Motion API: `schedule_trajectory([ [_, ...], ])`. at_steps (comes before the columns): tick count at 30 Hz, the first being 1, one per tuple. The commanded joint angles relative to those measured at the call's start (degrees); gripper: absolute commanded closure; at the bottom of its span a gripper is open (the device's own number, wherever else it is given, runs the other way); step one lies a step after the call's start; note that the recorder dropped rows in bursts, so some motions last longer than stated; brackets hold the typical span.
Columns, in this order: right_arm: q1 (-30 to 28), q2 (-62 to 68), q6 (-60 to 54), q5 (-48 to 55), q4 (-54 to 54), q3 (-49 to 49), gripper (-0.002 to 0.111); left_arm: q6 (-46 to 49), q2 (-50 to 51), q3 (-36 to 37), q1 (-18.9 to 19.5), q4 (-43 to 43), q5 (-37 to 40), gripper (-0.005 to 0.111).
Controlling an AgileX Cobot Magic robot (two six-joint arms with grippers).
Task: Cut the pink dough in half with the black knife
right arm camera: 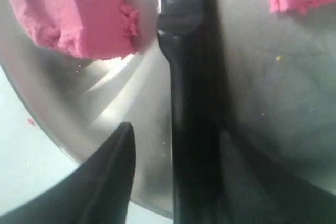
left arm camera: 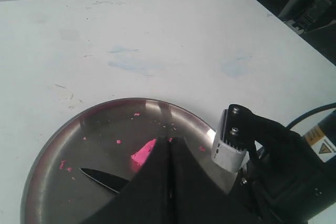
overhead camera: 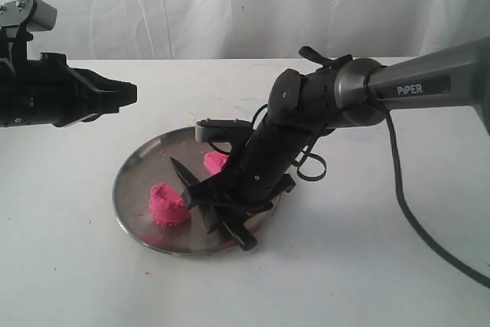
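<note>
Exterior view: a round steel plate (overhead camera: 130,189) rests on the white table (overhead camera: 69,281) and carries the pink dough as two separate lumps, a larger one (overhead camera: 168,206) toward the near rim and a smaller one (overhead camera: 215,161) farther back, so the cut appears already made. The right gripper (overhead camera: 222,212) leans down over the plate between the lumps, with the black knife (overhead camera: 185,178) at its fingers, blade pointing up and away from the near lump; this pose suits lifting or laying the knife down. Whether the fingers actually clamp the handle cannot be told here. The left gripper (overhead camera: 122,95) hangs above the table, well apart from the plate, its fingers drawn nearly together and holding nothing, presumably kept clear of the working arm. Left wrist view: that gripper's dark fingers fill the foreground, narrow and empty; beyond them lie the plate, scattered pink crumbs, the knife's pointed blade and one pink lump, with the right arm (left arm camera: 283,171) beside the plate's rim. Right wrist view: the knife's handle runs over the plate's surface between the two lumps, touching neither; one finger (right arm camera: 113,182) stands just beside the handle, contact not discernible.
</note>
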Motion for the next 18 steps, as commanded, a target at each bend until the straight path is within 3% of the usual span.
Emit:
schedule_trajectory([
  [1, -0.69, -2.74, -0.61, -0.71, -3.44, -0.03, 0.061, -0.91, -1.67, 0.37, -0.21, -1.15, 2.16, 0.107],
  [9, -0.69, -9.19, -0.03, -0.6, -6.31, 0.08, 0.061, -3.91, -10.28, 0.37, -0.21, 2.62, 0.67, 0.107],
  [18, -0.69, -18.84, 0.06, -0.12, -6.31, 0.17, 0.061, -20.83, -21.22, 0.37, -0.21, 20.02, -2.45, 0.107],
])
